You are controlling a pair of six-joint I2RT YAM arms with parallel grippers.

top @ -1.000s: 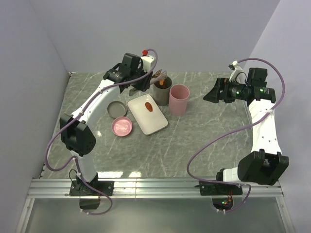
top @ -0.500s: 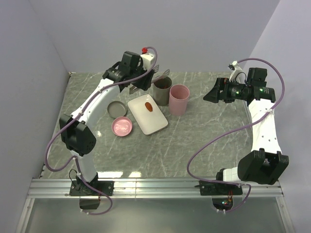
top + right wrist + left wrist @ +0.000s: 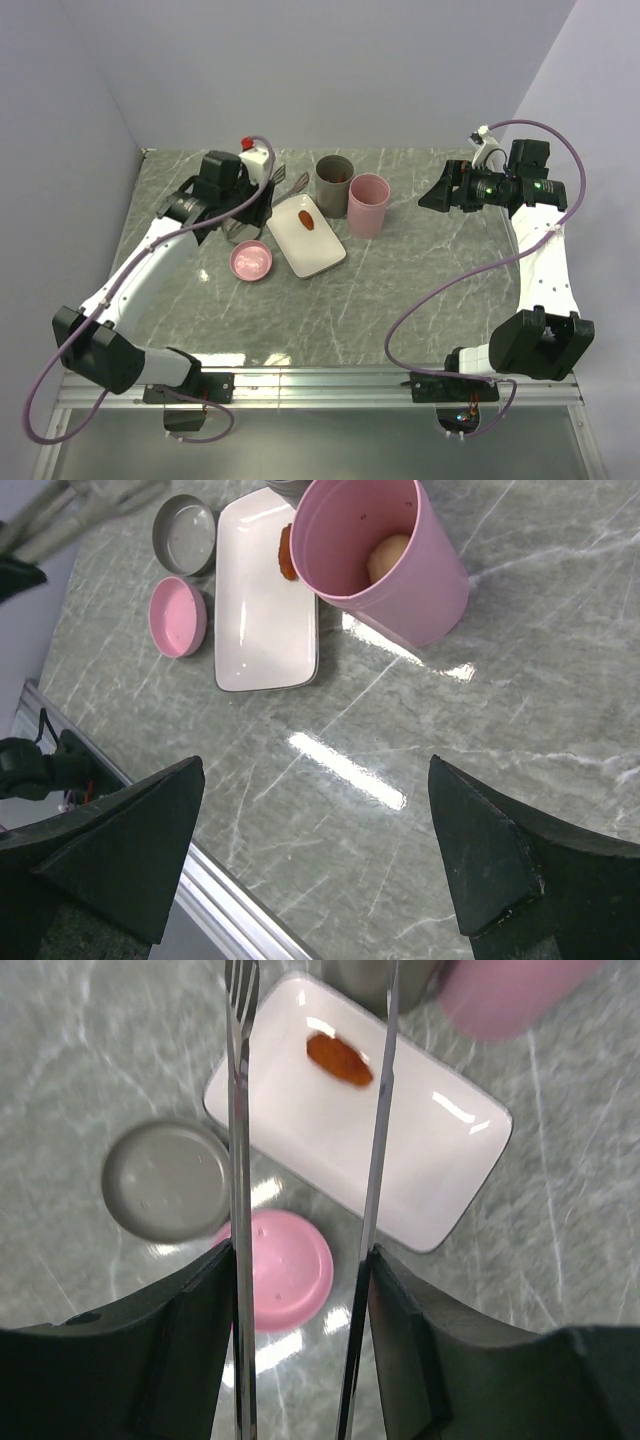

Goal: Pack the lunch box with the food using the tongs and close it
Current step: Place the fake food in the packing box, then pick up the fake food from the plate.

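The dark grey lunch box (image 3: 333, 185) stands open at the back, with an orange-brown bit showing at its inner rim. Its round grey lid (image 3: 165, 1180) lies flat on the table, left of the white tray (image 3: 420, 1170). One piece of food (image 3: 339, 1058) lies on the tray's far end. My left gripper (image 3: 300, 1280) holds the tongs (image 3: 240, 1160). Their two arms are spread and reach out over the tray's left end with nothing between the tips. My right gripper (image 3: 320, 850) hangs open and empty over bare table on the right.
A pink cup (image 3: 385, 555) stands right of the lunch box, clear of the tray, with a pale round thing inside. A pink lid (image 3: 251, 261) lies in front of the grey lid. Walls close in the left and right sides.
My left arm has swung left and toward the front from above the lunch box, carrying the tongs to the tray's left end. The tongs' arms have spread. The right arm has not moved.
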